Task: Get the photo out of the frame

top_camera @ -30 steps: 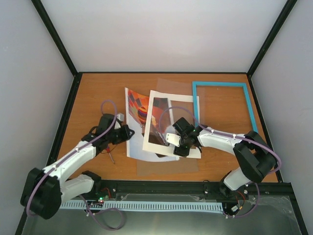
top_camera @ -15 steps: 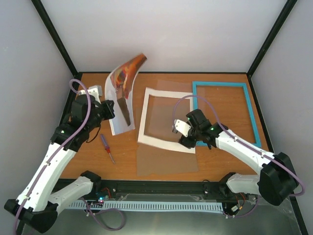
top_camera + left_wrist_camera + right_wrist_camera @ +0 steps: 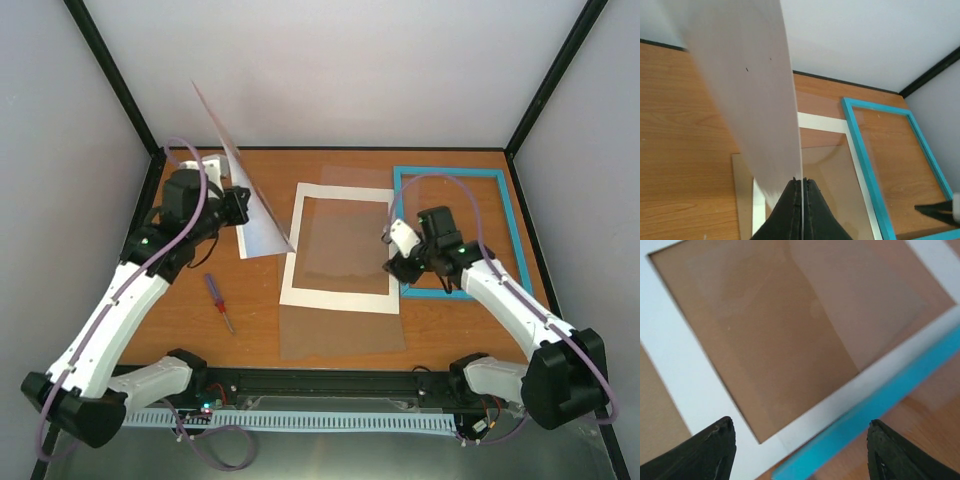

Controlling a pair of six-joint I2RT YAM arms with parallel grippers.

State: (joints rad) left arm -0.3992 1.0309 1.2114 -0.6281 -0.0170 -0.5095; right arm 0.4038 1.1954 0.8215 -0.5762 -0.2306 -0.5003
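The photo [image 3: 260, 232] is held up edge-on over the table's left back, its plain white back towards the camera; the balloon print is hidden. My left gripper [image 3: 238, 208] is shut on its left edge. In the left wrist view the white sheet [image 3: 750, 100] rises from the shut gripper [image 3: 802, 182]. The turquoise frame [image 3: 450, 172] lies flat and empty at the right back and also shows in the left wrist view [image 3: 865, 150]. My right gripper [image 3: 393, 262] is open and empty over the frame's left rail; in the right wrist view the gripper [image 3: 800, 424] hovers over that rail [image 3: 880, 405].
A white mat board [image 3: 340, 298] lies flat at mid-table beside the frame, brown backing board [image 3: 345, 245] showing through its opening. A thin brownish sheet [image 3: 340, 335] sticks out below it. A red-handled screwdriver [image 3: 220, 303] lies at the left front.
My left gripper has pulled the photo out from under the mat and lifted it up to the left back, white side out. My right gripper let the mat lie flat and moved right.
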